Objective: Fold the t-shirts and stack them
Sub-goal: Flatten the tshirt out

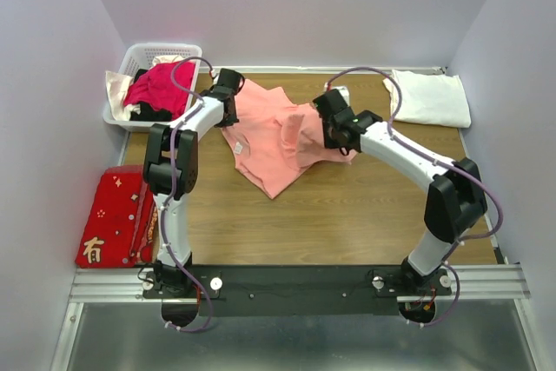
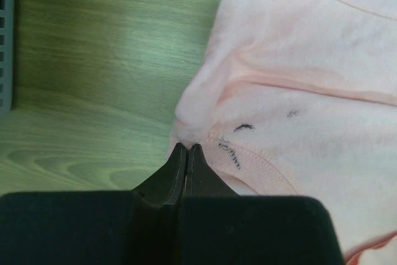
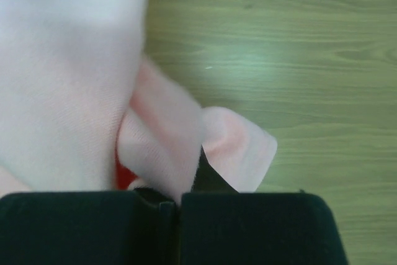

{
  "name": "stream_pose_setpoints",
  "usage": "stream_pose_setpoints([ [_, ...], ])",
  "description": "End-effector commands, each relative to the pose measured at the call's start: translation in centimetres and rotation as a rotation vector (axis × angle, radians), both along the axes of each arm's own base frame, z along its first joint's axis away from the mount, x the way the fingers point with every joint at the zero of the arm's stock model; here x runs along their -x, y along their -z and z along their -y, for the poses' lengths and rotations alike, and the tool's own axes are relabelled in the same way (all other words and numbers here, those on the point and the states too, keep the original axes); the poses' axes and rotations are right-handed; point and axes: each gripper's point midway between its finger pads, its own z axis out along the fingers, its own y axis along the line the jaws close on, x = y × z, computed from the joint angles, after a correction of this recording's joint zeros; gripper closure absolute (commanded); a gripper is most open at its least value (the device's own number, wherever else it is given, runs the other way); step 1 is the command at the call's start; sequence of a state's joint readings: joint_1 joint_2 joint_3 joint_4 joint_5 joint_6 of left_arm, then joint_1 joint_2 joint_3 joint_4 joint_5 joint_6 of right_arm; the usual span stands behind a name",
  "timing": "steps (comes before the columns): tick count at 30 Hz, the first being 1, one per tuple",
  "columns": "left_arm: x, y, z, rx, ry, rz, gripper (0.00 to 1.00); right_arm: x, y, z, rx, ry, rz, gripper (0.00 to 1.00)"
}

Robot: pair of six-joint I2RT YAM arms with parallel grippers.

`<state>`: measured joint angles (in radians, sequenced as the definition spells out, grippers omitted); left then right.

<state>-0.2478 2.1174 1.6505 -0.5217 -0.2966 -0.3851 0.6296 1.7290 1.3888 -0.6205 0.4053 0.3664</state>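
Nearest the bases, at the left edge, a flat red cloth (image 1: pixel 111 215) with gold characters lies beside the left arm (image 1: pixel 172 167). Beyond it the wooden tabletop (image 1: pixel 347 223) carries the salmon-pink t-shirt (image 1: pixel 269 145), spread and rumpled across the middle, one corner pointing toward the near side. The arms reach it from either side. The left fingers (image 2: pixel 178 169) are pressed together at the shirt's far left edge, their tips nipping the hem where the fabric bunches. Small dark marks show on the cloth just beside them. The right arm (image 1: pixel 408 158) bends in from the right. The right fingers (image 3: pixel 211 178) are clamped on a fold at the shirt's right side, with pink cloth bulging over them. Farther back, a white t-shirt (image 1: pixel 430 97) lies folded flat in the far right corner, well apart from the pink one. In the far left corner a white basket (image 1: pixel 169 48) holds magenta and dark garments.
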Motion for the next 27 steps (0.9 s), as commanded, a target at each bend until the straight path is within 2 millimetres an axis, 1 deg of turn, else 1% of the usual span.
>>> stream_pose_setpoints([
  [1,0.2,-2.6,-1.6,-0.041,-0.025,0.036,1.0,0.2,-1.1,6.2,0.073,0.19,0.016,0.99],
  [2,0.3,-2.7,-1.7,-0.042,-0.026,0.04,1.0,0.3,-0.9,7.5,0.079,0.222,0.007,0.99],
  [4,0.9,-2.2,-1.9,-0.045,-0.03,0.027,1.0,0.9,-1.1,9.2,0.089,0.28,-0.003,0.99],
  [5,1.0,-2.4,-2.0,-0.047,-0.033,0.032,1.0,1.2,-0.9,10.4,0.095,0.316,-0.015,0.99],
  [6,1.4,-2.0,-2.1,-0.048,-0.035,0.021,1.0,1.7,-0.4,11.3,0.106,0.339,-0.033,0.99],
  [7,1.5,-1.9,-2.2,-0.048,-0.045,0.02,1.0,2.3,-0.1,12.6,0.12,0.389,-0.05,0.99],
  [8,1.7,-2.0,-2.3,-0.049,-0.049,0.02,1.0,2.7,-0.1,13.2,0.122,0.406,-0.056,0.99],
  [9,2.0,-1.7,-2.5,-0.049,-0.054,0.014,1.0,3.4,0.7,14.0,0.14,0.426,-0.078,0.99],
  [13,2.5,-1.2,-2.5,-0.043,-0.059,0.003,1.0,5.3,2.6,16.6,0.178,0.509,-0.148,0.99],
  [15,2.6,-0.8,-2.4,-0.039,-0.055,-0.003,1.0,5.7,3.4,17.9,0.201,0.554,-0.168,0.98],
  [16,2.7,-0.7,-2.4,-0.039,-0.053,-0.007,1.0,5.9,3.7,18.3,0.208,0.564,-0.177,0.91],
  [18,2.6,-0.4,-2.3,-0.038,-0.041,-0.015,1.0,5.7,3.8,19.0,0.223,0.587,-0.175,0.8],
  [19,2.6,-0.4,-2.2,-0.036,-0.038,-0.014,1.0,5.6,3.8,19.2,0.233,0.593,-0.176,0.7],
  [22,2.3,-0.4,-2.0,-0.035,-0.025,-0.013,1.0,4.2,2.4,19.2,0.225,0.599,-0.136,0.54],
  [23,2.3,-0.3,-2.0,-0.036,-0.024,-0.013,1.0,3.3,1.2,19.2,0.218,0.607,-0.099,0.52],
  [26,2.3,-0.4,-2.0,-0.036,-0.022,-0.017,1.0,1.9,-0.7,18.9,0.195,0.608,-0.046,0.51],
  [27,2.4,-0.3,-2.0,-0.033,-0.02,-0.021,1.0,1.1,-1.8,18.5,0.167,0.601,-0.021,0.51],
])
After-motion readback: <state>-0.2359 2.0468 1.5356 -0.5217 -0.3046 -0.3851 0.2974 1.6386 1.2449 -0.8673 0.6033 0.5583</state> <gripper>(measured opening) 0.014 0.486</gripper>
